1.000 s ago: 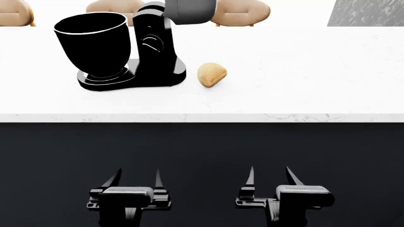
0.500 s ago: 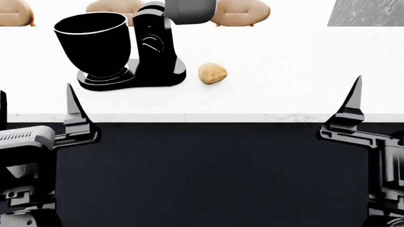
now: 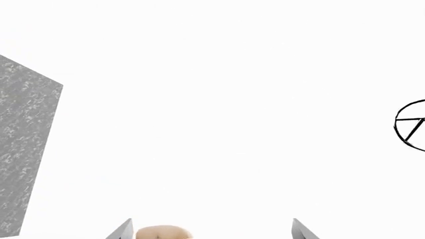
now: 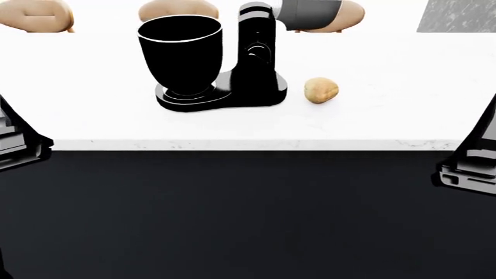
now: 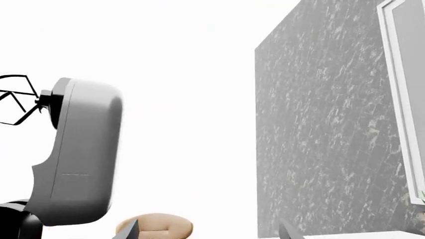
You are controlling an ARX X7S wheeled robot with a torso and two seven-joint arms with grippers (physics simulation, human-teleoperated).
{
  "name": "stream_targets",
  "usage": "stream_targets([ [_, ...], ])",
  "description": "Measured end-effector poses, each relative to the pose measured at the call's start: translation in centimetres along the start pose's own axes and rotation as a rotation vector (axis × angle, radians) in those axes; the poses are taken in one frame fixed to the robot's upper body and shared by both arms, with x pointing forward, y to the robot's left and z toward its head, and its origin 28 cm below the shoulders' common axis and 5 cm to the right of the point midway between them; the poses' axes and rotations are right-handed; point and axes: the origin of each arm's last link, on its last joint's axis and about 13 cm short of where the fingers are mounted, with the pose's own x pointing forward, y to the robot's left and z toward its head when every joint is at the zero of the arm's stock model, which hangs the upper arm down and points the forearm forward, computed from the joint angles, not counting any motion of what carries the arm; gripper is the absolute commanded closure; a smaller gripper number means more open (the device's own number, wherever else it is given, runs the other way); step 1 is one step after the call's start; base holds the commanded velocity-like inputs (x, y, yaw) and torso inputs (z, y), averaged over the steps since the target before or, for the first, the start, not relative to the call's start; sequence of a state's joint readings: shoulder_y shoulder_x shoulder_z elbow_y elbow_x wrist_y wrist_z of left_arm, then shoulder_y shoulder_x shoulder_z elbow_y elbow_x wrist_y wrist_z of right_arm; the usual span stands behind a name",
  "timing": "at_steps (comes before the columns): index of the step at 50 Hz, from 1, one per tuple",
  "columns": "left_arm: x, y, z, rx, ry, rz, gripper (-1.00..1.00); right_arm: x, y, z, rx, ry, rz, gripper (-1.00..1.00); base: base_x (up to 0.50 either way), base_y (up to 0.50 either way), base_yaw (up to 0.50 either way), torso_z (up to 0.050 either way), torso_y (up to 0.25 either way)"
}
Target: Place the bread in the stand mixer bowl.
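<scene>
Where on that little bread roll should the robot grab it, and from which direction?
Probably from above, across the narrow middle of the bread. It is a small rounded oval lying free on the white counter, with bare space on its right and front, so fingers can drop down either side. The mixer base sits close to its left, so the right arm seems the easier approach.
</scene>
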State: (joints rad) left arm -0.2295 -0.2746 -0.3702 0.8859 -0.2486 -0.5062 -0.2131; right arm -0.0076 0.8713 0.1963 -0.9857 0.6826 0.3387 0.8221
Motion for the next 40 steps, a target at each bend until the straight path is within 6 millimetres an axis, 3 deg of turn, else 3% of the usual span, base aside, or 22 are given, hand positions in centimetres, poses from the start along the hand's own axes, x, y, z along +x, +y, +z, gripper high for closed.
stream_targets([
  [16, -0.11, 0.20, 0.18, 0.014, -0.008, 0.007, -1.00, -0.31, -0.07, -0.01, 0.004, 0.011, 0.009, -1.00, 0.00, 0.49, 0.00, 0.000, 0.000],
  [32, -0.19, 0.23, 0.16, 0.025, -0.008, 0.002, -1.00, -0.44, -0.12, -0.13, -0.005, 0.034, 0.008, -1.00, 0.00, 0.01, 0.00, 0.000, 0.000],
  [40, -0.25, 0.21, -0.01, 0.032, -0.002, 0.000, -1.00, -0.63, -0.12, -0.15, -0.007, 0.038, 0.027, -1.00, 0.46, 0.00, 0.00, 0.000, 0.000],
])
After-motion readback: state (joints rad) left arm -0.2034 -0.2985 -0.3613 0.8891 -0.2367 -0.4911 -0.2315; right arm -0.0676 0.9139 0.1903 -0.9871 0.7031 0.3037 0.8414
